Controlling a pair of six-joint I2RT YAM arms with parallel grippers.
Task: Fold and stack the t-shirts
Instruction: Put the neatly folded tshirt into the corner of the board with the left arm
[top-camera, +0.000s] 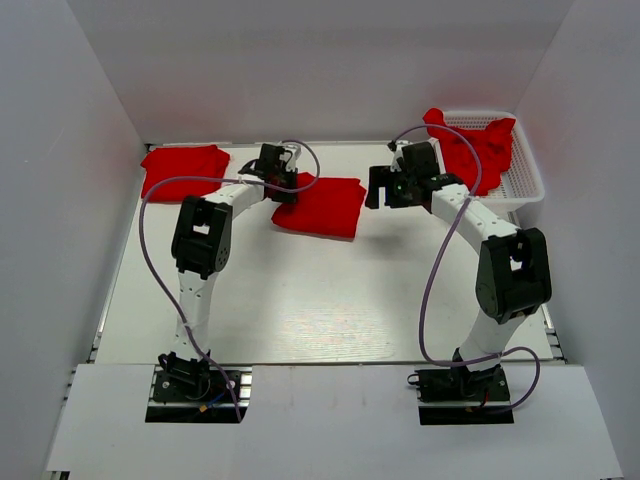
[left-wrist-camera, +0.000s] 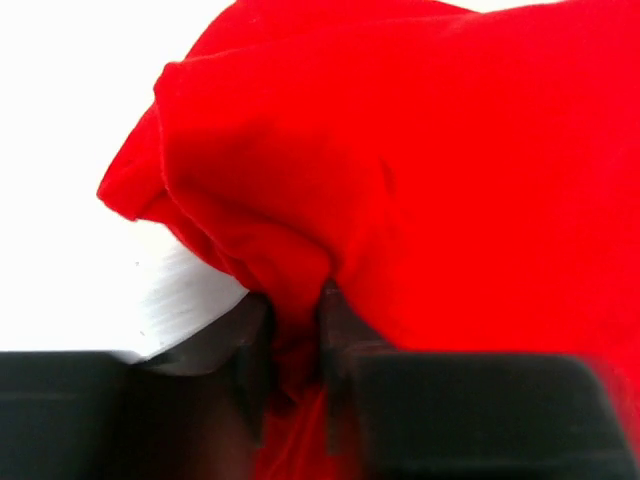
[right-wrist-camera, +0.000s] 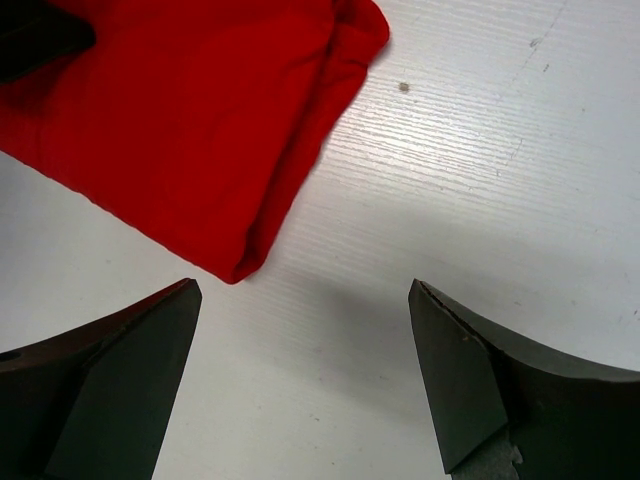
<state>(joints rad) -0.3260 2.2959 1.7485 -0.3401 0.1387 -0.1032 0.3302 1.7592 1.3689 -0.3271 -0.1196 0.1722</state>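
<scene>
Here the white mesh basket (top-camera: 527, 183) at the table's (top-camera: 320, 300) far right corner serves as the mark for everything else. A loose heap of red t-shirts (top-camera: 468, 145) lies inside the basket, with some cloth spilling over the rim on the side that faces the arms' workspace. Left of the basket and well apart from it, a folded t-shirt (top-camera: 328, 207) lies flat on the table as a rough rectangle. A second folded t-shirt (top-camera: 183, 168) lies farther left still, the farthest thing from the basket, apart from the first. The left gripper (top-camera: 281, 188) sits at the edge of the nearer folded shirt that faces away from the basket. In the left wrist view this gripper (left-wrist-camera: 295, 335) has its jaws drawn together on a bunched ridge of red fabric (left-wrist-camera: 400, 180), the cloth pinched between the dark fingers (left-wrist-camera: 340, 340) and rising above them in soft folds. The right gripper (top-camera: 384, 190) hangs between the basket and that same shirt, just off the shirt's basket-side edge. In the right wrist view its jaws (right-wrist-camera: 303, 290) stand wide apart over bare white table, holding nothing, with the shirt's folded corner (right-wrist-camera: 200, 140) near the fingers but not touching them.
</scene>
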